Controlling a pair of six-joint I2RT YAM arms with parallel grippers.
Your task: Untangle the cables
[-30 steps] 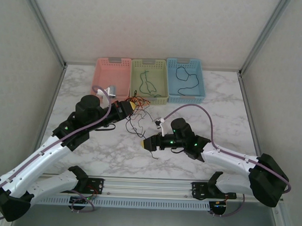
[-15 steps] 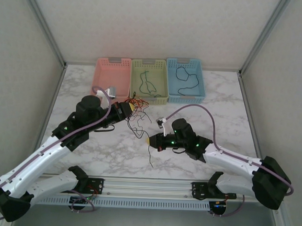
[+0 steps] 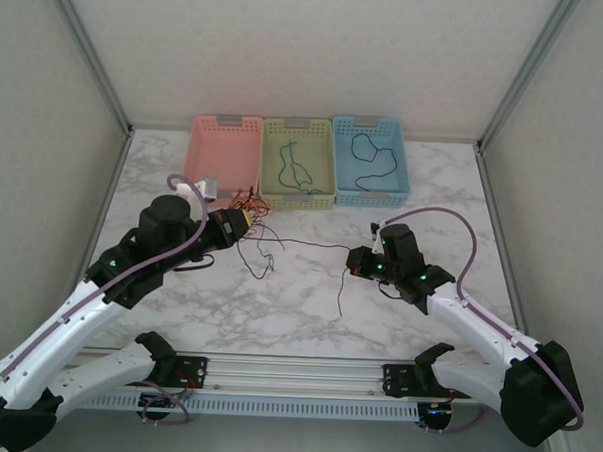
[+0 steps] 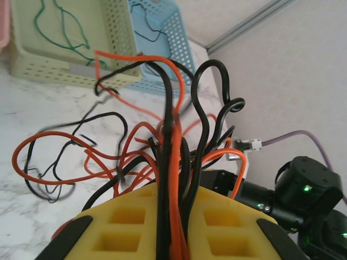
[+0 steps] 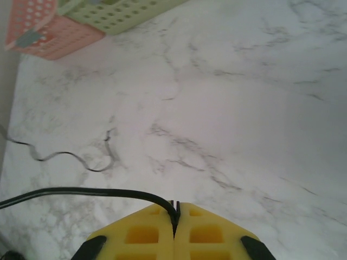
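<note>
My left gripper (image 3: 240,223) is shut on a tangled bundle of black and red-orange cables (image 4: 171,135), which run up between its yellow pads (image 4: 124,216) and loop out above the table. My right gripper (image 3: 352,260) is shut on a single black cable (image 5: 81,191). That cable stretches nearly straight (image 3: 311,243) from the tangle to the right gripper (image 5: 174,208), and its free end hangs down to the table (image 3: 341,293). More black loops (image 3: 260,259) lie under the tangle.
Three baskets stand at the back: pink (image 3: 225,148), green (image 3: 324,162) holding a green cable (image 3: 294,171), and blue (image 3: 399,170) holding a black cable (image 3: 370,154). My left wrist camera is by the pink basket. Marble table (image 3: 432,212) extends to the right.
My right gripper shut on a black cable and moved right and away, drawing it taut out of the tangle. My left gripper shifted slightly left, still holding the bundle.
</note>
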